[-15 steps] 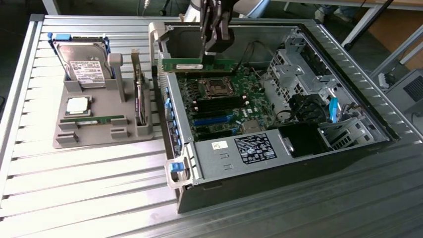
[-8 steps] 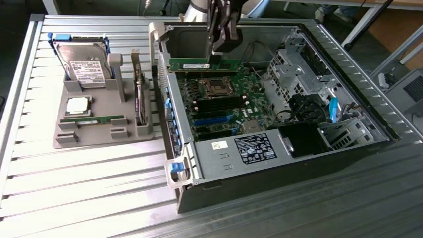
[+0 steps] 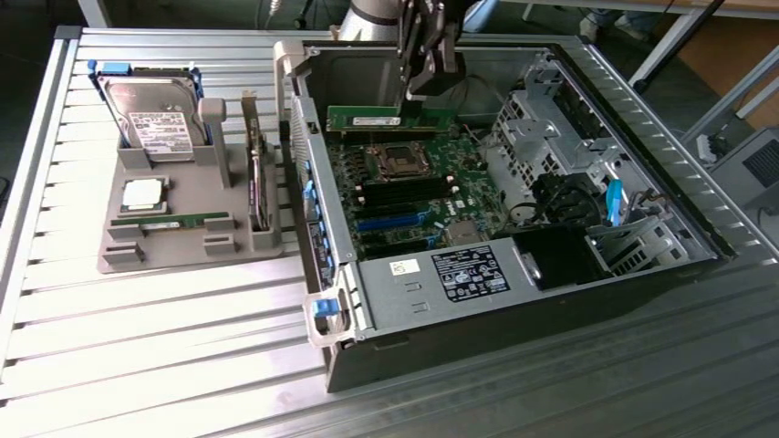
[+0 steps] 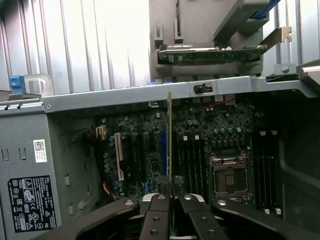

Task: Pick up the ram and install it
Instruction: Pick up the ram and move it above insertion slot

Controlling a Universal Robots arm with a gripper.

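My gripper (image 3: 429,89) hangs above the open computer case (image 3: 681,196), shut on the ram (image 3: 387,119). This ram is a long green stick with a white label, held level above the motherboard (image 3: 457,196), over the middle of the case. In the wrist view the ram (image 4: 169,135) shows edge-on, standing out from between the black fingers (image 4: 159,205). It hovers over the board beside the black memory slots (image 4: 195,160) and apart from them. A twin green stick (image 3: 171,222) lies in the grey holder (image 3: 182,257) outside the case.
The grey holder on the exterior view's left also carries a hard drive (image 3: 152,114), a silver processor (image 3: 144,192) and an upright expansion card (image 3: 255,173). The processor socket (image 3: 396,161) sits just below the ram. Drive cages and cables (image 3: 554,182) fill the case's right half.
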